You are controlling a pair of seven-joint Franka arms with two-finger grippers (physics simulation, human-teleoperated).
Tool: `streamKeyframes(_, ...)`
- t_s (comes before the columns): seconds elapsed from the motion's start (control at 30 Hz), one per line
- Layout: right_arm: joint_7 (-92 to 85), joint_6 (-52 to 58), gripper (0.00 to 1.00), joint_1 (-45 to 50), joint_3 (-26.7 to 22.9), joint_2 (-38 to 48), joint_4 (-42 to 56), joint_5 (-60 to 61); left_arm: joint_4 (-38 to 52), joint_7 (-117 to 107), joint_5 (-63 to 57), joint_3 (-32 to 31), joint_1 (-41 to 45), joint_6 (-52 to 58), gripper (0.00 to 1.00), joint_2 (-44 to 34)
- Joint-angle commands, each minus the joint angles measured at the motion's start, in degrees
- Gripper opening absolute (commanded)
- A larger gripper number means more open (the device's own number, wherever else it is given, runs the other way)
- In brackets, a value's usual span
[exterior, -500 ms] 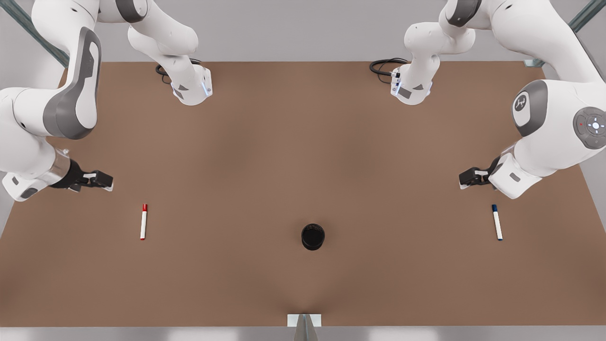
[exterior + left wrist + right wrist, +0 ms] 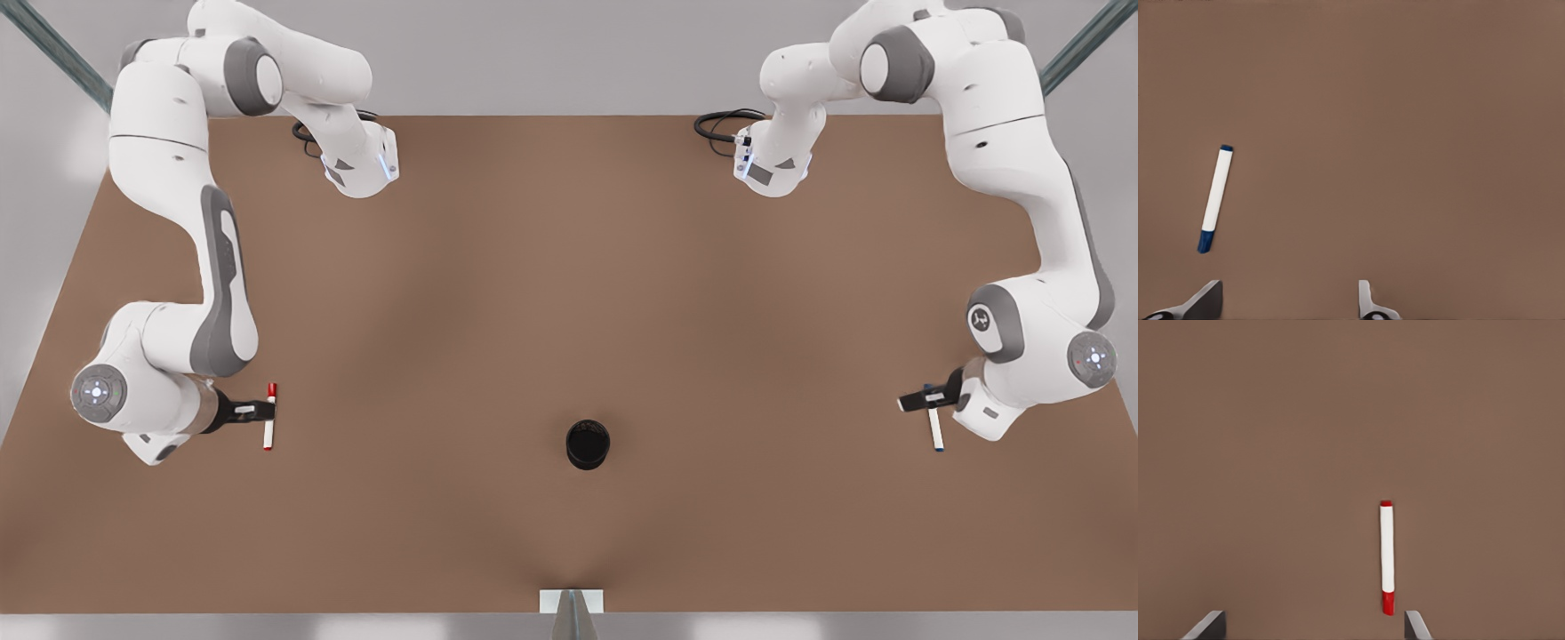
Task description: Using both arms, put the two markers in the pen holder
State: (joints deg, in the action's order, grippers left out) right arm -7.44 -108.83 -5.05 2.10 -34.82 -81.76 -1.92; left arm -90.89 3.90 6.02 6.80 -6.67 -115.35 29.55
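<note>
Left gripper open over blue marker, nothing held. Right gripper open over red marker, empty. Holder sits between.

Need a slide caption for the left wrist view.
Left gripper, fingers open, above the brown table near the blue-capped marker lying flat, not yet grasped.

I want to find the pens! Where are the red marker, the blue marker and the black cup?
red marker (image 2: 1387,550), right wrist view, white barrel.
blue marker (image 2: 1217,193), left wrist view, white barrel.
black cup (image 2: 588,459), front view, outer wall.
</note>
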Motion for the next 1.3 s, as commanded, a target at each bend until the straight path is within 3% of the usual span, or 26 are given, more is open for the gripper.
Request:
streamKeyframes(0.0,-0.82,-9.47,1.00,0.21,0.10,-2.71,0.02,-0.01,0.01,26.59,5.57,0.41,-1.41,-12.88,0.98,2.26)
streamKeyframes(0.03,-0.99,-9.55,1.00,0.21,0.01,-3.24,0.02,-0.01,0.01,27.74,6.37,0.41,-1.85,-12.97,0.95,3.14)
streamKeyframes(0.13,-1.61,-12.28,1.00,-1.37,0.01,-4.12,-3.49,-0.01,1.15,31.78,5.93,0.50,-5.28,-15.08,0.70,6.48)
streamKeyframes(0.23,-3.45,-17.73,1.00,-3.30,0.01,-4.73,-7.19,0.08,2.29,35.74,5.75,0.58,-6.51,-19.03,0.70,9.82)
streamKeyframes(0.47,-5.48,-19.05,1.00,-4.80,-0.34,-7.72,-6.75,-0.01,2.20,37.76,5.06,1.82,-6.16,-21.14,0.66,13.60)
streamKeyframes(0.53,-5.48,-20.72,0.99,-4.80,-0.34,-8.51,-6.75,-0.19,2.20,37.15,-0.31,1.82,-6.34,-21.85,0.66,13.77)
streamKeyframes(0.67,-5.48,-21.07,0.87,-4.80,-0.43,-9.75,-6.66,-0.19,2.20,37.06,2.32,1.82,-7.39,-21.93,0.66,15.53)
streamKeyframes(0.83,-5.65,-20.98,0.78,-4.80,-0.43,-10.27,-6.66,-0.28,2.29,35.39,6.90,1.82,-7.48,-21.93,0.61,16.32)
streamKeyframes(0.9,-6.09,-21.07,0.69,-4.80,-0.43,-10.45,-6.57,-0.19,2.29,35.48,6.81,1.82,-7.48,-23.17,0.58,17.11)
streamKeyframes(1.07,-6.00,-20.89,0.64,-4.80,-0.43,-11.33,-5.69,-0.28,2.29,35.83,6.46,1.82,-7.48,-23.52,0.47,17.47)
streamKeyframes(1.27,-5.83,-20.89,0.54,-4.71,-0.43,-11.50,-5.61,-0.98,2.29,35.91,6.37,1.82,-7.48,-23.52,0.44,17.47)
